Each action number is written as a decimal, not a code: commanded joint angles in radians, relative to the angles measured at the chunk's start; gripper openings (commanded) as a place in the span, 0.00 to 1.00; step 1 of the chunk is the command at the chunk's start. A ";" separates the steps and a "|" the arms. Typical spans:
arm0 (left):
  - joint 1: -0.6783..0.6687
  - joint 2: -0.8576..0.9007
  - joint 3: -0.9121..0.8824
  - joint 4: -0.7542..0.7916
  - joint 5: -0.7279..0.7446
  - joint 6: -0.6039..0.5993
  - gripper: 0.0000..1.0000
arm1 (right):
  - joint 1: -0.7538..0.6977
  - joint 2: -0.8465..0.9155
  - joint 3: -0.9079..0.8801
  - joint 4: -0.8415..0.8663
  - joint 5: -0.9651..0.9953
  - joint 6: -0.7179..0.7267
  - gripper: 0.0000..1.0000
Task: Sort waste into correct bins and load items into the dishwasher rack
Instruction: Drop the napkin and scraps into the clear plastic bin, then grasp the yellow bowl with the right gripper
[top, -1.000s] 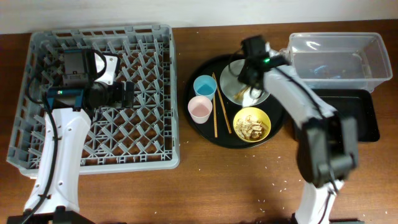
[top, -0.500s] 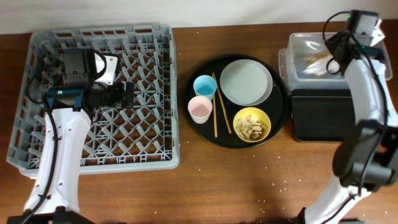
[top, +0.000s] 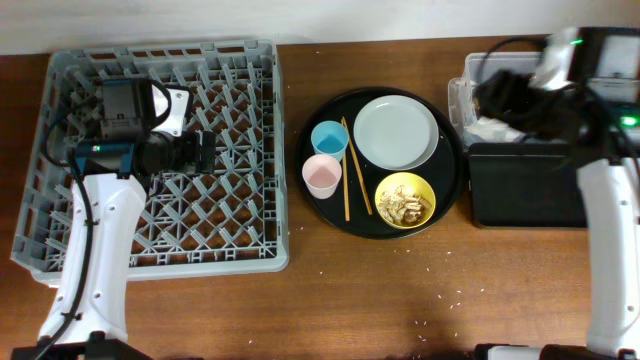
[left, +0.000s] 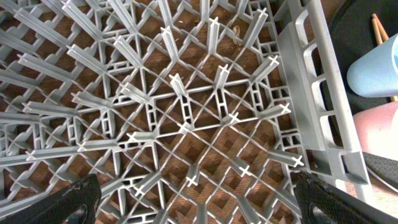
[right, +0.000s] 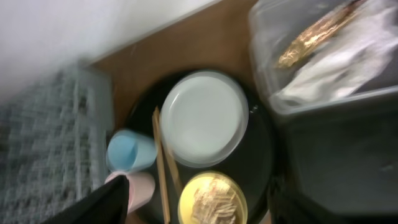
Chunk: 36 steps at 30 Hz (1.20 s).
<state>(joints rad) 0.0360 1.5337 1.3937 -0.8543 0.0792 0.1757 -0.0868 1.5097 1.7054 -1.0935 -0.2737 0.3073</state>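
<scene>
**While both pincers stand spread, nothing is held**

Where the left gripper (left: 194, 183) hangs over the large square grey plastic dishwasher rack (left: 311, 93), we see its fingers (left: 68, 202) set wide apart with only the lattice of upright pegs between them. The right gripper (right: 202, 193) sits above the clear, deep rectangular plastic tub (top: 458, 100), its view blurred, its fingers likewise spread and empty. Inside that tub we make out a shiny gold-brown foil wrapper (right: 311, 37) together with crumpled white paper napkins (right: 339, 68). Just beside the tub lies the shallow black rectangular tray (top: 525, 185). Between rack and bins, the large round black tray (top: 335, 218) carries the light blue cup (top: 329, 138), pale pink cup (top: 321, 176), grey-white round plate (top: 396, 133), thin wooden chopsticks (top: 347, 185) and the yellow bowl (top: 380, 200) of beige food scraps (top: 407, 203). White rice grains (top: 455, 295) dot the brown wooden table (top: 350, 310).
</scene>
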 joint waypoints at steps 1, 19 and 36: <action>0.006 0.007 0.015 0.000 0.011 -0.005 0.99 | 0.169 0.048 -0.038 -0.074 0.048 -0.029 0.60; 0.006 0.007 0.015 -0.001 0.011 -0.005 0.99 | 0.480 0.444 -0.348 0.198 0.208 0.238 0.39; 0.006 0.007 0.015 -0.001 0.011 -0.005 0.99 | 0.438 0.240 -0.225 0.051 0.187 0.193 0.04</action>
<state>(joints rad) 0.0360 1.5337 1.3937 -0.8536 0.0792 0.1757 0.3809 1.8606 1.4090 -1.0191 -0.0513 0.5449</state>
